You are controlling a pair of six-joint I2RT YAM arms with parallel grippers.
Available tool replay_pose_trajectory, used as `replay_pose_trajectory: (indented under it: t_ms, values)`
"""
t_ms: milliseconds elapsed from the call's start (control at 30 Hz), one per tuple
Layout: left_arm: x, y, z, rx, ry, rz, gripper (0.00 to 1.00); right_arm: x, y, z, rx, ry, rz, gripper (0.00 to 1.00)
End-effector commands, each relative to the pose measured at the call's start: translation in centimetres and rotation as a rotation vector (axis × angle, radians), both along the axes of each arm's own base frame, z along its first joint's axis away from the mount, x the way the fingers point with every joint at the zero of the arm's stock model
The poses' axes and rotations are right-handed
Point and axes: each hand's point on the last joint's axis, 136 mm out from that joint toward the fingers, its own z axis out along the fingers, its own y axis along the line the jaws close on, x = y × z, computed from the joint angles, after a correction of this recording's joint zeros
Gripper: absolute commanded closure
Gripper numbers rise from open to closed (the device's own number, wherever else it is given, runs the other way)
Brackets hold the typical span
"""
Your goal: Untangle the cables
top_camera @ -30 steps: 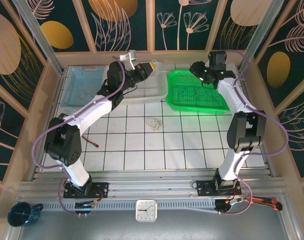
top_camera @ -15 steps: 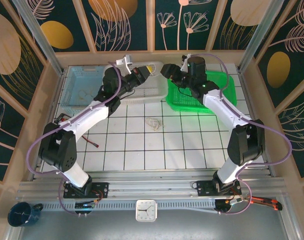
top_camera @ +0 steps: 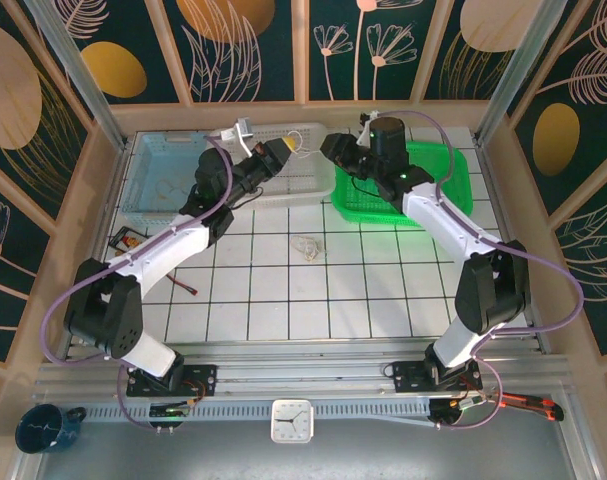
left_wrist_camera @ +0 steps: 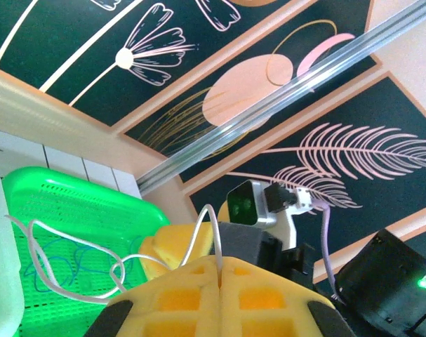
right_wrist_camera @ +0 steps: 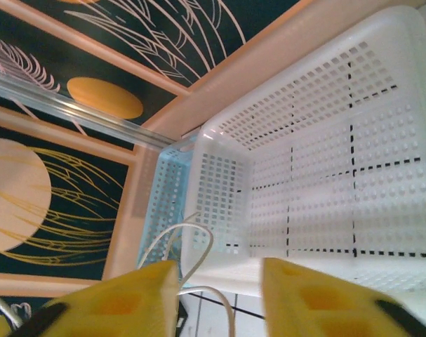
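Observation:
A small tangle of thin pale cables (top_camera: 305, 246) lies on the tiled floor at mid-table. My left gripper (top_camera: 283, 150) hangs over the white basket (top_camera: 293, 185), its yellow fingers shut on a white cable (left_wrist_camera: 217, 235) that loops away to the right from the left gripper (left_wrist_camera: 220, 268). My right gripper (top_camera: 330, 148) faces it from the right, almost tip to tip. In the right wrist view the right gripper (right_wrist_camera: 220, 291) stands open, and a loop of the same cable (right_wrist_camera: 189, 225) curls just inside its left finger (right_wrist_camera: 121, 302).
A green basket (top_camera: 428, 195) holding thin blue wire sits at the back right, a pale blue basket (top_camera: 148, 185) at the back left. A small black tray (top_camera: 126, 240) and a red piece (top_camera: 186, 288) lie left of centre. Wooden walls ring the table.
The right arm has swung left from over the green basket to meet the left gripper. The left gripper has shifted slightly left with its cable.

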Motion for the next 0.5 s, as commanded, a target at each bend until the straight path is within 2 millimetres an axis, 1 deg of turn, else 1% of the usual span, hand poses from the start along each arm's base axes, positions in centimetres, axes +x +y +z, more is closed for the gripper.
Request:
replay_pose_trajectory:
  t_ms: [0, 100, 267, 300, 333, 433, 467]
  values:
    - [-0.6, 1.1, 2.3, -0.065, -0.055, 0.018, 1.0, -0.9, 0.0, 1.9, 0.014, -0.054, -0.013, 0.79]
    - [-1.0, 1.3, 2.1, -0.068, -0.053, 0.02, 1.0, -1.0, 0.0, 2.3, 0.021, -0.068, -0.017, 0.99]
    - [-1.8, 1.6, 1.1, -0.065, -0.052, 0.012, 1.0, -1.1, -0.3, 3.7, 0.023, -0.104, -0.027, 1.0]
    - [-2.1, 1.8, 0.2, -0.06, -0.042, 0.014, 1.0, -1.1, -0.3, 4.0, 0.019, -0.112, -0.028, 1.0]
    - [-2.3, 2.0, -0.4, -0.057, -0.038, 0.022, 0.92, -1.0, -0.3, 4.4, 0.011, -0.126, -0.027, 1.0]
    - [-3.2, 2.8, -1.8, -0.032, -0.06, 0.046, 0.38, -1.1, -0.3, 5.2, -0.021, -0.172, -0.02, 1.0]
    - [-3.5, 3.2, -2.3, -0.015, -0.071, 0.059, 0.26, -1.2, -0.3, 5.4, -0.032, -0.192, -0.019, 1.0]
